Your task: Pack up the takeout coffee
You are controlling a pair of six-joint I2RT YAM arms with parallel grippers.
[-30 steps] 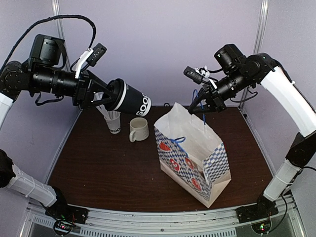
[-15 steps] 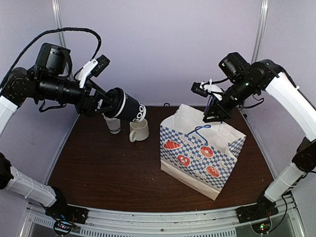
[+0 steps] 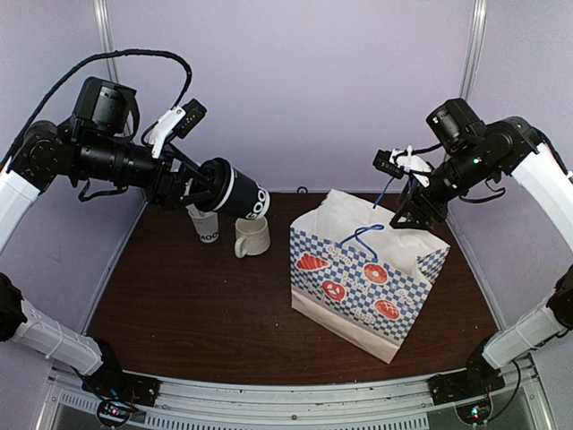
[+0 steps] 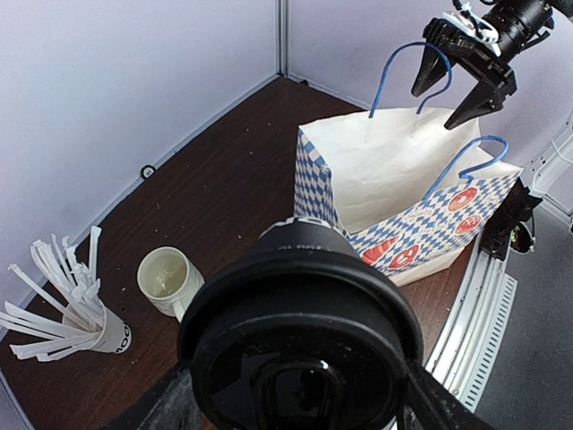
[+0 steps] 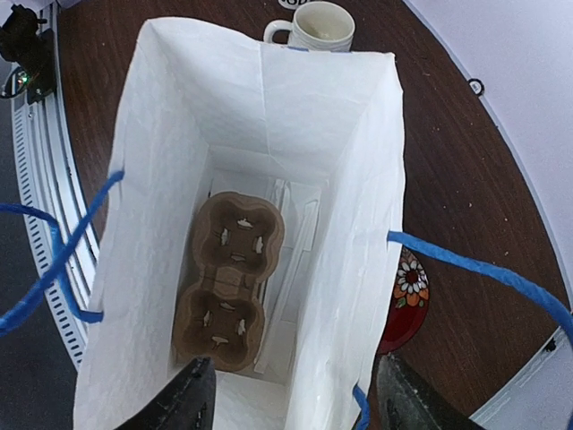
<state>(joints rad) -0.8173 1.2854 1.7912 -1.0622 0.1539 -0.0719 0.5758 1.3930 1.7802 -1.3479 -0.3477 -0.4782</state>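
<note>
left gripper (image 3: 197, 186) has the cup (image 3: 242, 193) clamped up at 10 o'clock, right gripper (image 4: 440, 100) hangs wide open over the bag (image 3: 358, 279) at 3

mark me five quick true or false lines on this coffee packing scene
1. The left gripper holds the coffee cup in the air, tipped on its side. True.
2. The coffee cup sits inside the bag. False: it hangs to the left of the bag, above the table.
3. A cardboard carrier lies at the bottom of the bag. True.
4. The mug lies tipped over. False: it stands upright beside the straw cup.
5. The right gripper has its jaws shut. False: they stand apart above the bag's mouth.
</note>
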